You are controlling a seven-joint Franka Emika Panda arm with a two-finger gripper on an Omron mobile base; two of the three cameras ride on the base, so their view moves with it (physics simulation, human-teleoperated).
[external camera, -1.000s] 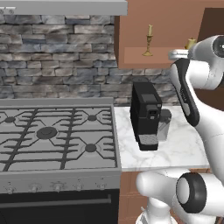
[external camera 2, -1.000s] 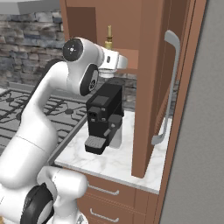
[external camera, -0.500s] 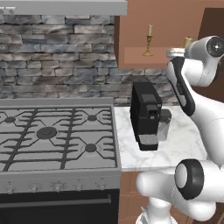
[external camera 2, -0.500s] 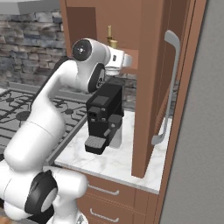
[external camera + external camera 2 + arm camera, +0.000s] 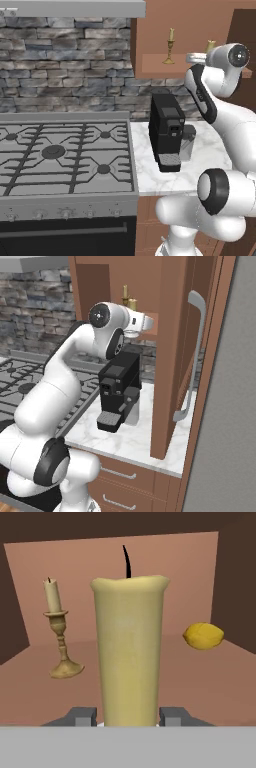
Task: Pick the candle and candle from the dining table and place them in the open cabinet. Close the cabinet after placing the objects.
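Up on the cabinet (image 5: 150,30) shelf in the left base view, the brass candlestick candle (image 5: 170,47) stands upright, with the arm's hand reaching in beside it.

From the right base view, the gripper (image 5: 131,332) pokes into the open cabinet, above a black coffee machine (image 5: 117,390).

Hand view: the stubby candle (image 5: 130,649) sits gripped between both fingertips (image 5: 82,716), candlestick behind, a lemon (image 5: 203,635) opposite.

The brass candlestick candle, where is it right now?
The brass candlestick candle stands upright on the shelf of the open cabinet. In the hand view it is left of the stubby candle between the end effector tips, with a lemon further right.
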